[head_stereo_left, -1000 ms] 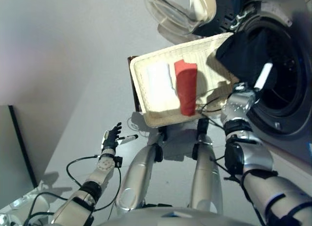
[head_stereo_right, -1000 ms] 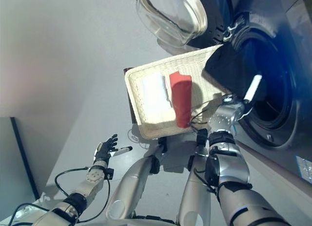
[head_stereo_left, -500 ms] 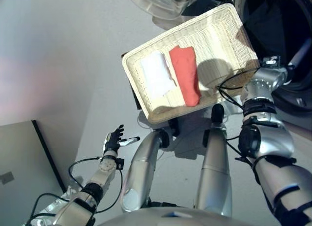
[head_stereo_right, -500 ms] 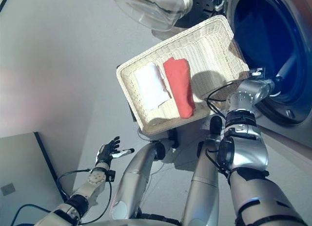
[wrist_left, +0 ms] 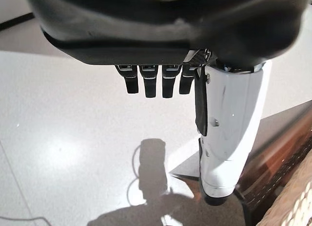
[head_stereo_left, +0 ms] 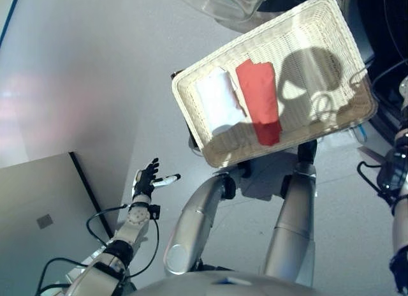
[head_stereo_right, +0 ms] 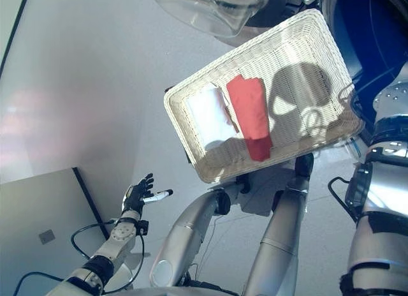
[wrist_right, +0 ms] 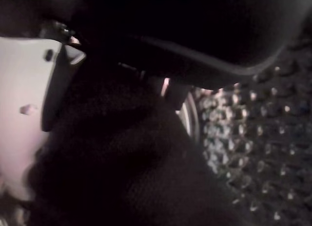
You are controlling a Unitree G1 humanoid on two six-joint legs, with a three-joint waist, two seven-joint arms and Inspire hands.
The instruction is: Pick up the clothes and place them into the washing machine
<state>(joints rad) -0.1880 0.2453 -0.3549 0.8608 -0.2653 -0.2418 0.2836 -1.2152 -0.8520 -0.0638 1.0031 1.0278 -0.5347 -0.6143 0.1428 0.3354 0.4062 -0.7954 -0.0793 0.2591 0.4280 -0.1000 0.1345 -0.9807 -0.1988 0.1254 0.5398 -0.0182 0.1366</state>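
The wicker basket (head_stereo_left: 186,115) holds a folded white cloth (head_stereo_left: 218,103) and a folded red cloth (head_stereo_left: 259,99) side by side. My right arm (head_stereo_right: 392,117) reaches past the basket's right end into the washing machine drum (head_stereo_right: 363,28). In the right wrist view my right hand (wrist_right: 195,31) is inside the drum, with a dark garment (wrist_right: 126,158) bunched right under its palm, beside the perforated drum wall (wrist_right: 253,153). My left hand (head_stereo_left: 145,181) hangs open and empty over the floor, low on the left; its fingers (wrist_left: 146,80) are straight.
The machine's open glass door (head_stereo_left: 223,2) hangs above the basket's far side. The dark brown box (wrist_left: 287,153) lies under the basket. A grey panel (head_stereo_left: 38,207) lies at the lower left.
The camera has shifted. My right hand with the dark garment has gone from the drum's mouth deeper into the drum, out of the eye views. My left hand has moved a little.
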